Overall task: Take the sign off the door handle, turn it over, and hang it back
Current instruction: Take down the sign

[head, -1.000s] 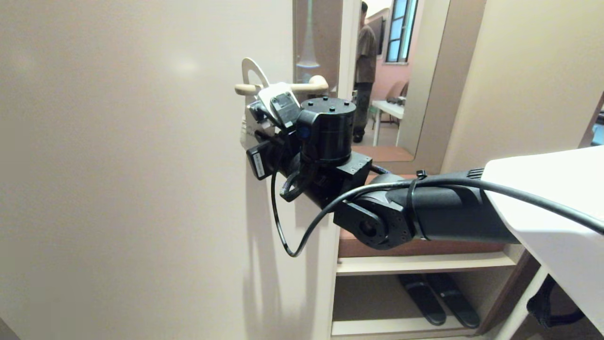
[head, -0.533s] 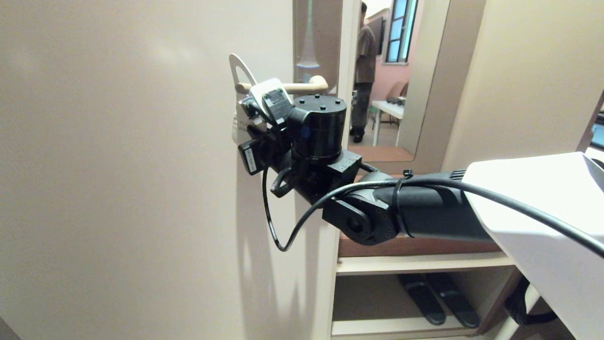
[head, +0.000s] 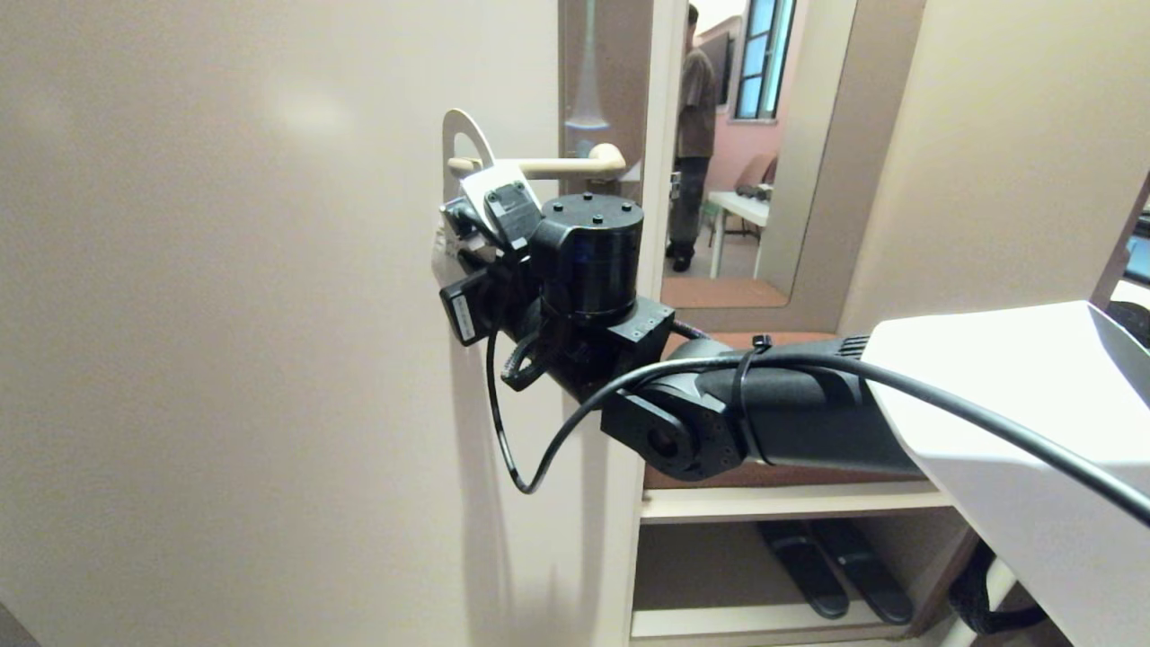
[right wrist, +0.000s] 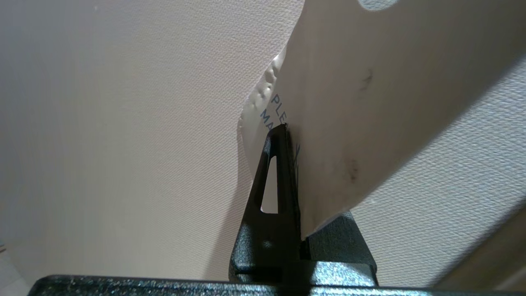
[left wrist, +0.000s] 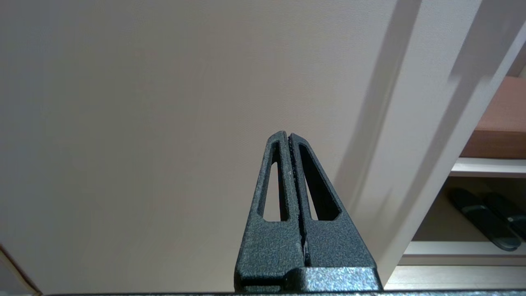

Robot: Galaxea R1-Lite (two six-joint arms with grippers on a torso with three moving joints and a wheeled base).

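Observation:
The sign (head: 463, 135) hangs at the free end of the cream door handle (head: 557, 166), its loop standing up over the lever's tip; I cannot tell whether the tip is still through the hole. My right gripper (right wrist: 286, 127) is shut on the sign's (right wrist: 370, 82) lower part, below the handle. The white face with blue lettering shows beside the fingers. In the head view the right wrist (head: 588, 261) hides the fingers and most of the sign. My left gripper (left wrist: 289, 133) is shut and empty, parked low facing the door.
The cream door (head: 225, 314) fills the left side, with the brownish handle plate (head: 588, 72) at its edge. In the mirror beside the door a person (head: 694, 135) stands in the room. Low shelves (head: 791, 503) with dark slippers (head: 835, 571) are at the lower right.
My right gripper has drawn the sign to the left along the lever, from partway on to its free end. The left arm has not moved.

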